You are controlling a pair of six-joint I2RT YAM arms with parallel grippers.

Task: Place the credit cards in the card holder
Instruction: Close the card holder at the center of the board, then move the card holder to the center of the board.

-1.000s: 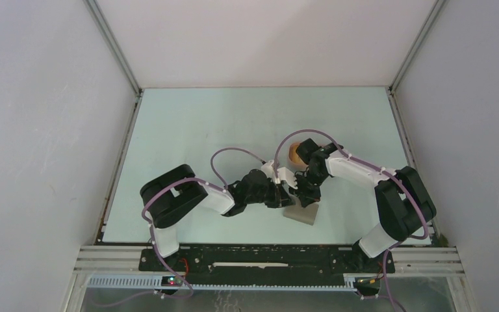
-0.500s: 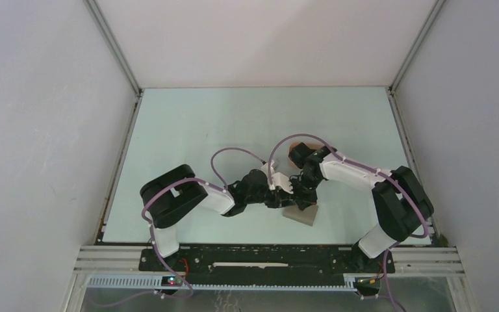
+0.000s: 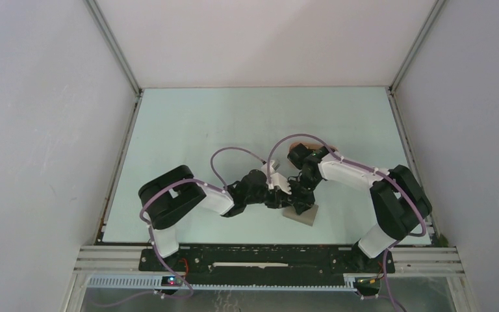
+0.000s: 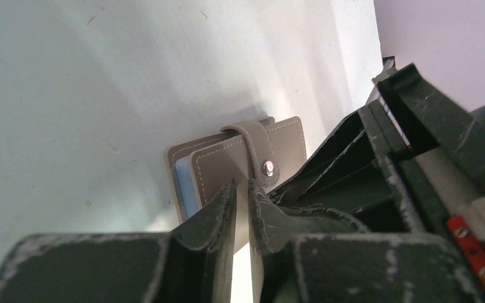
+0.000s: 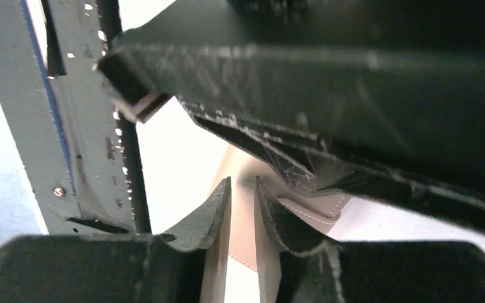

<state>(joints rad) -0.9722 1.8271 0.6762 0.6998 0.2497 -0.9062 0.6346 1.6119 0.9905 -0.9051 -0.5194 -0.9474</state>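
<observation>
The grey card holder (image 3: 304, 216) lies near the table's front, folded shut with its strap snapped. In the left wrist view the holder (image 4: 221, 161) shows a light blue card's edge (image 4: 184, 188) in its side. The orange-yellow and striped cards are out of view. My left gripper (image 3: 281, 198) (image 4: 241, 183) is shut and empty, with its tips at the holder's cover. My right gripper (image 3: 301, 203) (image 5: 243, 180) is slightly open, with its tips over the holder (image 5: 306, 208) and close beside the left gripper.
A peach-coloured tray (image 3: 295, 155) sits behind the grippers, mostly hidden by the right arm. The black front rail (image 3: 266, 257) runs just in front of the holder. Grey walls enclose the table on three sides.
The right arm has shifted slightly left and nearer, closing on the left gripper over the holder and hiding more of the peach tray. The left arm has barely moved.
</observation>
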